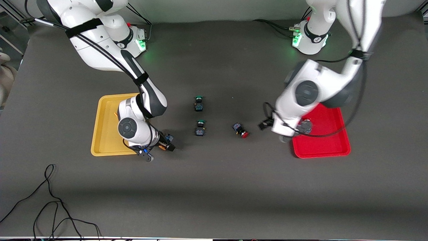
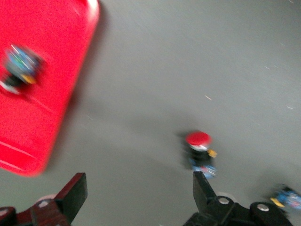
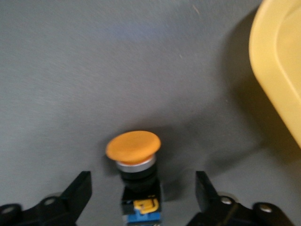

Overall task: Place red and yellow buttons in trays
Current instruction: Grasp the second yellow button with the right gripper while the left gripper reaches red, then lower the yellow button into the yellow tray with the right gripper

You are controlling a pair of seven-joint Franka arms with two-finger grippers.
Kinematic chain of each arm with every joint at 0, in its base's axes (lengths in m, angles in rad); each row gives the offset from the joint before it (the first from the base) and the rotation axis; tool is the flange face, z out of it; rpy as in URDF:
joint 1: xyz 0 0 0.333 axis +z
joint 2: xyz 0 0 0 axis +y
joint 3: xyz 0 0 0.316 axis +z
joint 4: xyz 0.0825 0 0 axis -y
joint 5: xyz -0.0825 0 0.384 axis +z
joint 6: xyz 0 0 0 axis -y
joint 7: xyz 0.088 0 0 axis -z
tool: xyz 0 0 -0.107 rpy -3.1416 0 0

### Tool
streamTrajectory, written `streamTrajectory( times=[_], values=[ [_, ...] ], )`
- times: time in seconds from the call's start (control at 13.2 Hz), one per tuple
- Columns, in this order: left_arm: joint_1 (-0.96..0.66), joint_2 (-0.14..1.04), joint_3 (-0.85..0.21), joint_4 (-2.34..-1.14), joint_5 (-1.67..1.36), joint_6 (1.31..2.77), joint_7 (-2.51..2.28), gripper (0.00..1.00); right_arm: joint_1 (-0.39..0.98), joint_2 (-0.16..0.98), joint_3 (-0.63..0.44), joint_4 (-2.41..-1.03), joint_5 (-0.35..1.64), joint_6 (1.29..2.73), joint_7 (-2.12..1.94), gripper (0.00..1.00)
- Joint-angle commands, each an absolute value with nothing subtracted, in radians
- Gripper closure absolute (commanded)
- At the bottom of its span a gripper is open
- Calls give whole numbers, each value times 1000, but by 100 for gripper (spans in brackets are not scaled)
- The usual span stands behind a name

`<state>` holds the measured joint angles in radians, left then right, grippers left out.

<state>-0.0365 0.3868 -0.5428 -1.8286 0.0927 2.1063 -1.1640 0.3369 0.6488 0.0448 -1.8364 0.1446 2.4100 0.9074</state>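
On the dark worktop, the right claw (image 3: 141,200), fingers spread and gripping nothing, straddles an orange-yellow button (image 3: 133,153) just beside the yellow tray (image 1: 105,134), while the left claw (image 2: 138,197), released, hovers near a red button (image 2: 200,150) lying beside the red tray (image 1: 329,144).

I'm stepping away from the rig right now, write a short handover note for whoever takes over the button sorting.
Left gripper: open, empty, by the red plastic tray's edge.
Right gripper: open, straddling an orange-yellow capped push-button switch on the mat beside the yellow plastic tray; not gripped yet.

Done: one dark-bodied switch lies in the red tray; its cap colour is not clear.
Left: the red-capped push-button switch still on the mat, between the trays, plus the yellow one under the right gripper. A second yellow one I cannot see.
The two green-capped switches mid-table stay.
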Motion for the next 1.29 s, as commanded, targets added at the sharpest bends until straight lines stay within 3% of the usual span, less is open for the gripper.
streamTrajectory(
  times=[0.0,0.15,0.23,0.61,0.83,0.91,1.06,1.21],
  values=[
    [-139,497,-525,-1727,112,2118,-1331,0,353,629,43,-1859,156,2428,930,55],
    [-181,544,-522,-1723,171,2196,-1447,0,353,615,43,-1858,160,2422,930,86],
    [-192,573,-522,-1723,214,2227,-1509,0,353,591,43,-1858,160,2405,931,97],
    [-230,689,-496,-1721,347,2328,-1591,0,278,347,29,-1845,161,2104,894,100],
    [-328,721,-396,-1721,348,2382,-1592,0,252,292,-50,-1856,163,2028,778,100],
    [-350,726,-368,-1720,342,2390,-1594,8,252,296,-79,-1879,161,2036,756,100],
    [-353,726,-365,-1720,337,2390,-1597,56,252,308,-156,-1961,161,2119,662,100],
    [-351,723,-365,-1715,336,2388,-1598,84,250,314,-189,-2104,161,2311,571,100]
  ],
)
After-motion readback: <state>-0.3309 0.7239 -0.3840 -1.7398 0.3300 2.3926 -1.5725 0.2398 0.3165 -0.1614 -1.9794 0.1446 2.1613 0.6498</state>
